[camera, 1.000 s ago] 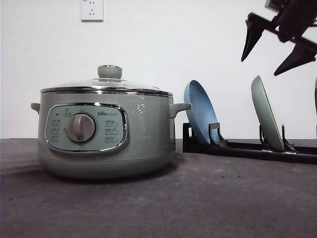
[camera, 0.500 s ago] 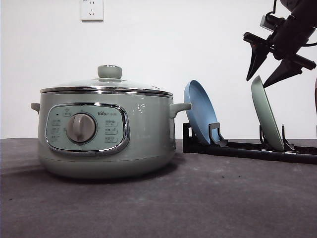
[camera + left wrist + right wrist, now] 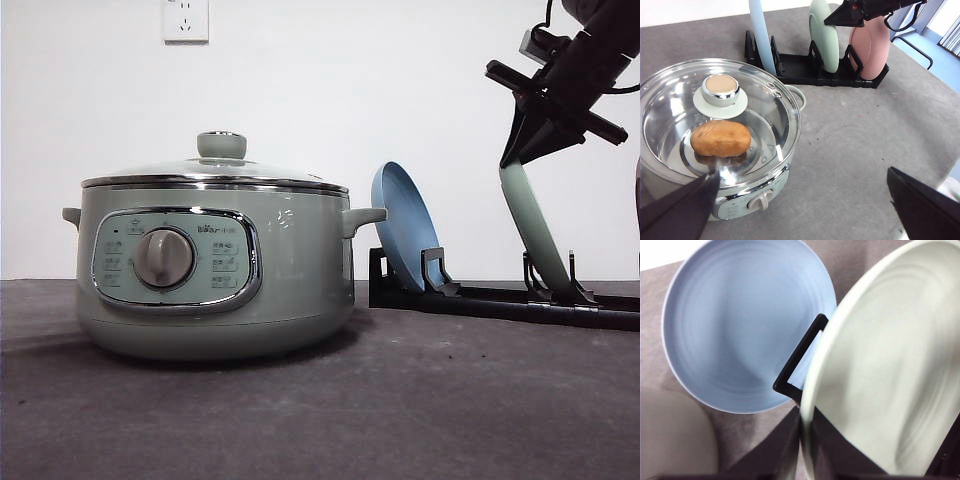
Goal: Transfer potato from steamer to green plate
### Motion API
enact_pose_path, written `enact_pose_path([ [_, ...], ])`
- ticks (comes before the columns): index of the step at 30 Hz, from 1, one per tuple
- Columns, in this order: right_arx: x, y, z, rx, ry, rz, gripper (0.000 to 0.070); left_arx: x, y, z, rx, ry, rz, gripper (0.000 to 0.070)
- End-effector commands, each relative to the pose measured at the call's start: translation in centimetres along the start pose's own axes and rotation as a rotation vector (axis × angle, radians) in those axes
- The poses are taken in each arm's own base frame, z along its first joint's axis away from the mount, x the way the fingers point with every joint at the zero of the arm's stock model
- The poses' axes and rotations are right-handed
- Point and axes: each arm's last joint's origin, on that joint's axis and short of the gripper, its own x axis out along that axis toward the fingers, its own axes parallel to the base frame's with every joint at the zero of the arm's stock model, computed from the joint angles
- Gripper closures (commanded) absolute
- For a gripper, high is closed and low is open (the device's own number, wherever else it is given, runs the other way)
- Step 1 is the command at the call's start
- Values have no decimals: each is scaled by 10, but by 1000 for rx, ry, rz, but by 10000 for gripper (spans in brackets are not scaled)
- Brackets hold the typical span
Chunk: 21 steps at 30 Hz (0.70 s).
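The potato (image 3: 720, 138) lies inside the steamer (image 3: 215, 270) under its closed glass lid (image 3: 670, 115), just below the green knob (image 3: 720, 87). The left gripper (image 3: 800, 215) hovers above the steamer's (image 3: 785, 180) front side, fingers spread wide and holding nothing. The green plate (image 3: 530, 235) stands on edge in a black rack (image 3: 480, 298). The right gripper (image 3: 520, 150) has come down onto its top rim. In the right wrist view both fingers press the green plate's (image 3: 890, 365) edge from either side, right gripper (image 3: 805, 440) shut on it.
A blue plate (image 3: 405, 225) stands in the rack slot nearer the steamer, close beside the green plate (image 3: 825, 35). A pink plate (image 3: 870, 47) fills the slot on the other side. Dark grey table (image 3: 420, 400) stretches in front of the rack.
The right gripper dropped from high above the rack, open, to the green plate's top rim and closed on it. The steamer and its lid have not moved.
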Motion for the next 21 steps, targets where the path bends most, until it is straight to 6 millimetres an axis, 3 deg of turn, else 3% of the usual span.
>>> enact_pose_path([
  [1,-7,5,9,-3,-38,22,688,-3,-2,6,14,-22,-11,0],
  [6,-34,21,15,-23,-106,44,688,-3,-2,6,14,-21,-11,0],
  [13,-97,54,18,-96,-219,146,688,-3,-2,5,9,-12,-11,0],
  [21,-165,99,-5,-300,-267,240,688,-3,-2,4,2,3,-11,0],
])
